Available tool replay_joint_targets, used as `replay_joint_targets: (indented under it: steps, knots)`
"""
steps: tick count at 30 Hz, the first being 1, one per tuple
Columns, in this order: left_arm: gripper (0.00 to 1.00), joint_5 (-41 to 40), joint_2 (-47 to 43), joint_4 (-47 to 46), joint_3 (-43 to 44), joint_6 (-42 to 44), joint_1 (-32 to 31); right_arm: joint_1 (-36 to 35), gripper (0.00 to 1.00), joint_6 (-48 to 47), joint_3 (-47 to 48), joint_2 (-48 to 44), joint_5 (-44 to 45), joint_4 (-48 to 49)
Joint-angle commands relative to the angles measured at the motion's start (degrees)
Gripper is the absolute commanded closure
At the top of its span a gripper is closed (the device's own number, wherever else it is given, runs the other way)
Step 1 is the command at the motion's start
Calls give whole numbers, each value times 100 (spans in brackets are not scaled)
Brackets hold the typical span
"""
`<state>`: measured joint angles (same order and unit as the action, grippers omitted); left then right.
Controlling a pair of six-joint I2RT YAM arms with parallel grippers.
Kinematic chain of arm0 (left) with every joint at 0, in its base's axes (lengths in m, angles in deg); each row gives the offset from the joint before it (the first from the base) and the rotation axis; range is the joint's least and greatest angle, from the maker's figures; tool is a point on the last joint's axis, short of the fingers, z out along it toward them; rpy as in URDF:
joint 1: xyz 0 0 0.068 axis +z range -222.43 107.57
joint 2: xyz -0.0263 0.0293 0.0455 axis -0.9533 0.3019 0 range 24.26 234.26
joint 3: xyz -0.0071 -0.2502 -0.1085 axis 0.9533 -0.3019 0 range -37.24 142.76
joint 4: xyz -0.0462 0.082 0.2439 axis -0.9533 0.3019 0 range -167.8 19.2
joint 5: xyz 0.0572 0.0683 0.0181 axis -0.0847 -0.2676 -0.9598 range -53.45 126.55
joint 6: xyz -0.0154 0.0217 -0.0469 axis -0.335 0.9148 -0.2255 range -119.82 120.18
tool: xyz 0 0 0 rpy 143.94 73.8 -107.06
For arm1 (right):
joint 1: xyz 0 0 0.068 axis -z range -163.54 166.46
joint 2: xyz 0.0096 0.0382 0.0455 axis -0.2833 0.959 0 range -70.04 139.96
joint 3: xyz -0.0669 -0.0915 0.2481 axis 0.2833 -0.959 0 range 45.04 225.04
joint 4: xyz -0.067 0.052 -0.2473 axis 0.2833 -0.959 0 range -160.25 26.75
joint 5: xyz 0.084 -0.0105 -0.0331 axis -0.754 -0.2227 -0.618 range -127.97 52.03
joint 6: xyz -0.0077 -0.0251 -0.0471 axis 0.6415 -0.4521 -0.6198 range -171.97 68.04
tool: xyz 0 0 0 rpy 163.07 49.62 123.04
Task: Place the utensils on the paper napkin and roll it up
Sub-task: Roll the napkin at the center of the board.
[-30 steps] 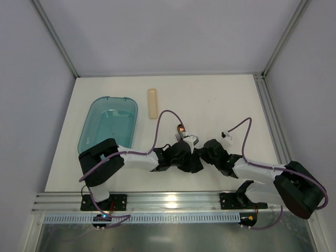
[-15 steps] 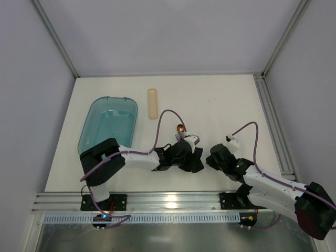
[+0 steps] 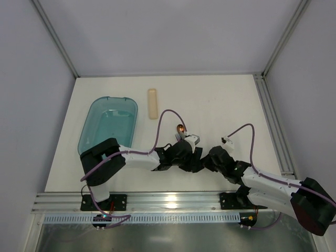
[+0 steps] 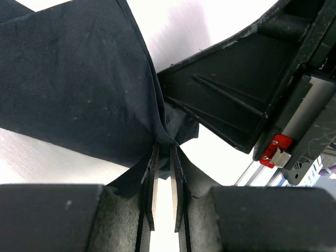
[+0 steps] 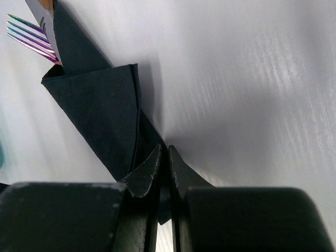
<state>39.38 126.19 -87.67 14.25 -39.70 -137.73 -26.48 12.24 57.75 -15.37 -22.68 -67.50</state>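
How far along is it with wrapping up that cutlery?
Done: the fork and spoon lie inside the dark napkin, which is already folded over them, their heads poking out. In hand: the left gripper pinches a bunched fold and the right gripper appears to pinch the tail end. Left: rolling it tight and letting go.
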Motion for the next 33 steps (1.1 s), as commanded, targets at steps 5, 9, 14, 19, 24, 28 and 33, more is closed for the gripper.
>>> replay_joint_targets:
  steps: [5,9,14,19,24,28,33]
  knots:
    - [81,-11,-305,-305,-165,200,-36,-206,89,417,-488,-483,-96,-454]
    - [80,-19,-437,-375,-314,217,-36,-417,89,663,-533,-458,-17,-454]
    - [80,-28,-543,-349,-385,261,-36,-776,90,857,-357,-186,123,-489]
    - [80,16,-534,-393,-481,279,-36,-1006,90,1033,-313,26,229,-515]
    - [80,16,-499,-507,-587,244,-36,-1006,84,954,-68,-509,518,-1243]
    - [80,-28,-507,-516,-639,244,-44,-980,83,787,301,-1282,922,-2042]
    - [80,-46,-499,-525,-631,244,-44,-690,83,42,583,-1706,810,-1984]
